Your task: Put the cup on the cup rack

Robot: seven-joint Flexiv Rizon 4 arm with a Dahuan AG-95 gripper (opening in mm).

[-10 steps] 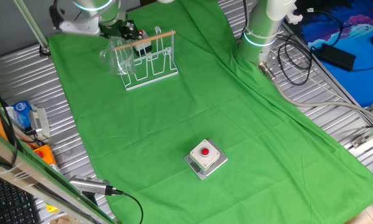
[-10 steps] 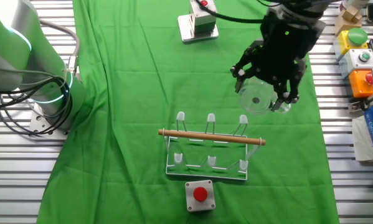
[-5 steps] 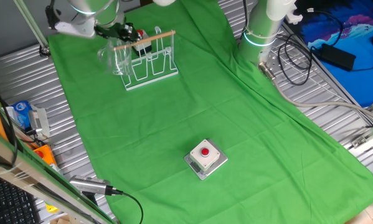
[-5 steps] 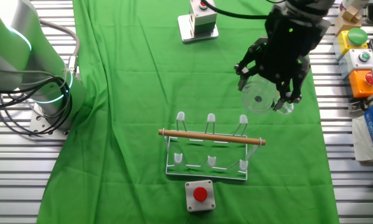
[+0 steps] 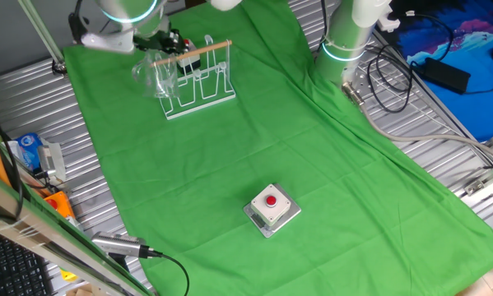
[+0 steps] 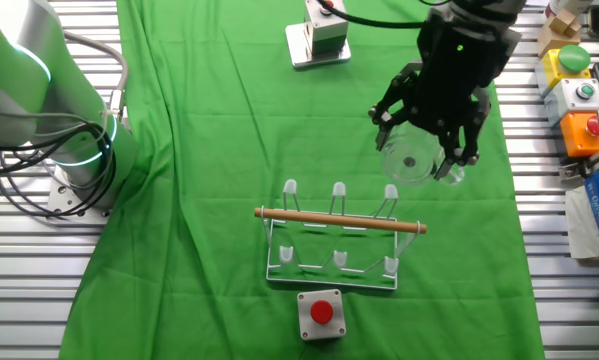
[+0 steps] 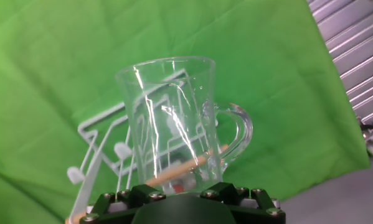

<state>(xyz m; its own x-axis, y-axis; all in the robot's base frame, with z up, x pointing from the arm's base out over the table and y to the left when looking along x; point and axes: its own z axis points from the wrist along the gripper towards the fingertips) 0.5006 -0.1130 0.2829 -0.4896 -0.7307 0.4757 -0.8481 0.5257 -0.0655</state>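
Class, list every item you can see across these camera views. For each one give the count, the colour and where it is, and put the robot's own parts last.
cup: one, clear glass with a side handle, held in the air beside the rack.
cup rack: one, white wire with a wooden top bar, standing on the green cloth.
red-button box: two, pale boxes with red buttons, one at each end of the cloth; the other sits just by the rack.
green cloth: one, covering the table.
control boxes: several, with green, orange and yellow, on the metal surface beside the cloth.
gripper: one, black, shut on the cup.
second robot base: one, pale, at the cloth's edge.
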